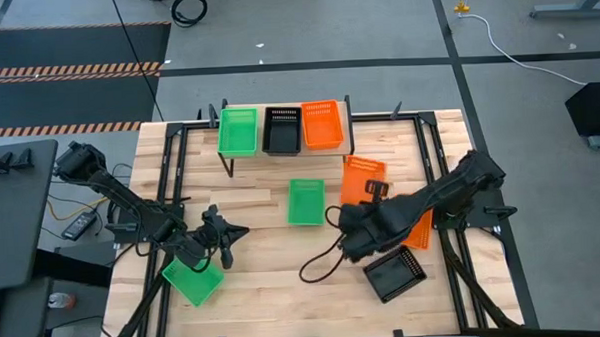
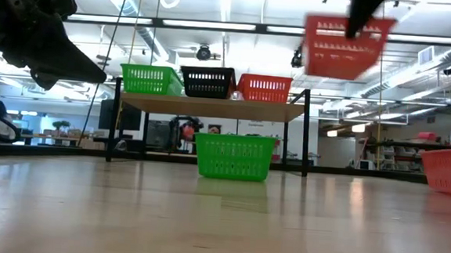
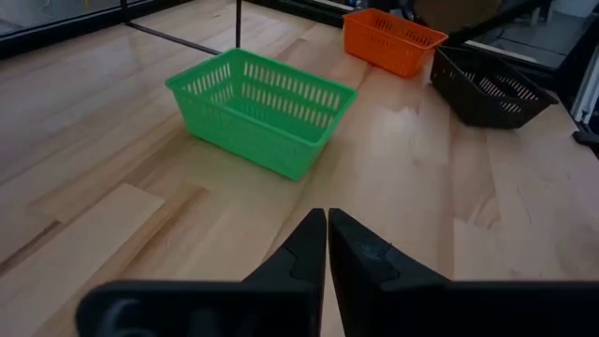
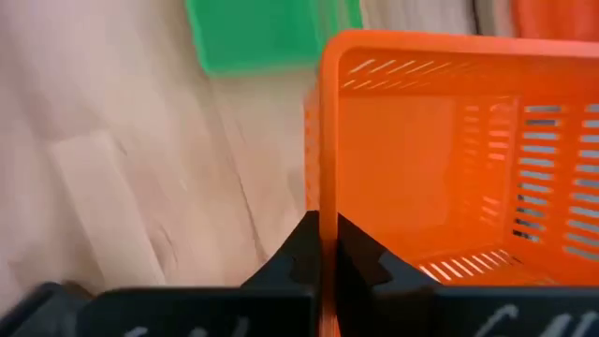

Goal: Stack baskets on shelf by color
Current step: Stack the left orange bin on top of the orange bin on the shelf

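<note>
Aloft, right jaws (image 4: 328, 245) gripping orange basket (image 4: 449, 159)

Green baskets (image 1: 305, 201), orange, black

Bright overhead ceiling lights (image 2: 239, 33); the lifted orange basket (image 2: 346, 46) is motion-blurred.

Your high view looks straight down on the whole table (image 1: 284, 289), shelf (image 1: 347, 127) at the far edge. Your low view sits at tabletop height, facing level toward that same shelf (image 2: 211, 107) and the room behind. Your left wrist view looks forward and down across the boards at a green basket (image 3: 262, 110), which the low view shares (image 2: 234, 157). Your right wrist view sits very close to an orange basket (image 4: 449, 159), seen raised in the low view (image 2: 344, 46)
</note>
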